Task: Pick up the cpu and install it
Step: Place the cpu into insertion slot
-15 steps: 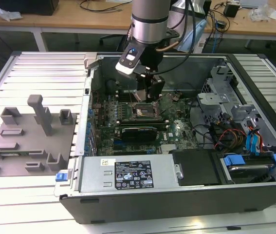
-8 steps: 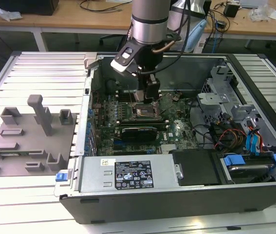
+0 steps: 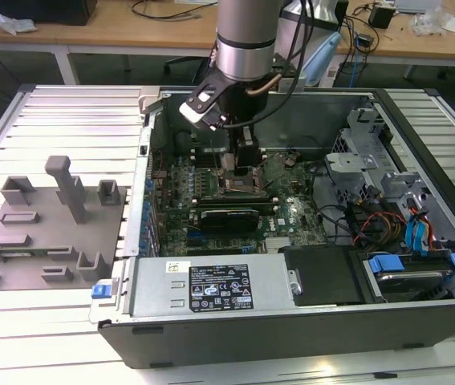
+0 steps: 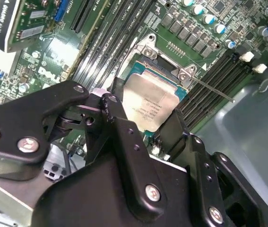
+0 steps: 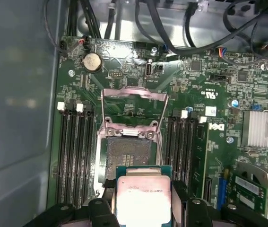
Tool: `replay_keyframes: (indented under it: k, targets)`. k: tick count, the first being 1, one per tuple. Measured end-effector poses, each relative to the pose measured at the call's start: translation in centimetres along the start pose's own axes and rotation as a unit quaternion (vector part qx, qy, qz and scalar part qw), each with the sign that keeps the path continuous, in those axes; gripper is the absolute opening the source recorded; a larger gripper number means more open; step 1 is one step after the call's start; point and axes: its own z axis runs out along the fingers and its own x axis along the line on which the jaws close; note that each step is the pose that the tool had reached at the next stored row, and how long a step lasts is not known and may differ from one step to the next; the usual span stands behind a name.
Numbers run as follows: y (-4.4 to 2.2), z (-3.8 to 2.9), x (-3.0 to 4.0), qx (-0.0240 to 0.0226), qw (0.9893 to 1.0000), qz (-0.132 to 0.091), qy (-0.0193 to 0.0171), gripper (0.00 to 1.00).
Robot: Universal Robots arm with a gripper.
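At the exterior view's left, a grey plastic tray with upright blocks [image 3: 46,233], resting on the ribbed silver metal tabletop [image 3: 75,120]. Further right, an open black computer case [image 3: 235,337], its green motherboard [image 3: 291,212] exposed. Over the board, the silver robot arm [image 3: 245,40], with the black claw [image 3: 241,172] lowered inside the case. In both wrist views, claw closed on opposite edges of the small flat square cpu [image 4: 150,106] [image 5: 143,201], silvery-grey metal top with teal-green rim. Cpu over the near edge of the dark square metal-framed socket [image 5: 129,153], not seated. Socket's metal lid [image 5: 134,101] tipped up, contact field bare.
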Motion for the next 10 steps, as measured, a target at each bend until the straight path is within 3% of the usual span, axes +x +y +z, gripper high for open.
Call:
replay_keyframes:
  k: [4,10]
  targets:
    - [0.03,0.87,0.03,0.0001,1.0,0.0,0.0002,0.55]
    - [0.03,1.14,0.04,-0.0002,1.0,0.0,0.0028,0.55]
